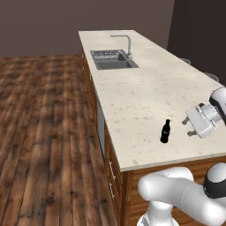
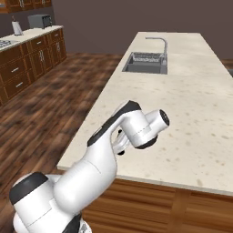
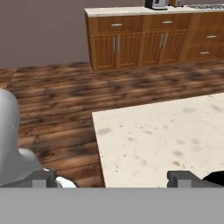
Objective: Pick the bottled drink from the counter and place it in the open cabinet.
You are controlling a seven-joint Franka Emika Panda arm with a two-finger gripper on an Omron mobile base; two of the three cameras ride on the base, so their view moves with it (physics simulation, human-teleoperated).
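The bottled drink (image 1: 165, 131) is a small, nearly black bottle. It stands upright on the beige counter (image 1: 145, 88), close to the near edge. My gripper (image 1: 189, 126) hovers just right of the bottle at about its height, fingers pointing toward it, open and empty. In the hand view the fingertips (image 3: 43, 177) stand wide apart over the counter's corner (image 3: 162, 135). A dark rounded shape (image 3: 216, 177) sits at the bottom right beside the right tip. In the right base view my own arm hides the bottle. The open cabinet is out of view.
A steel sink (image 1: 114, 59) with a faucet (image 1: 128, 44) is set into the counter's far end. Wooden floor (image 1: 44, 132) lies to the left. Across the room, lower cupboards (image 3: 140, 43) with metal handles carry small appliances (image 2: 40, 20).
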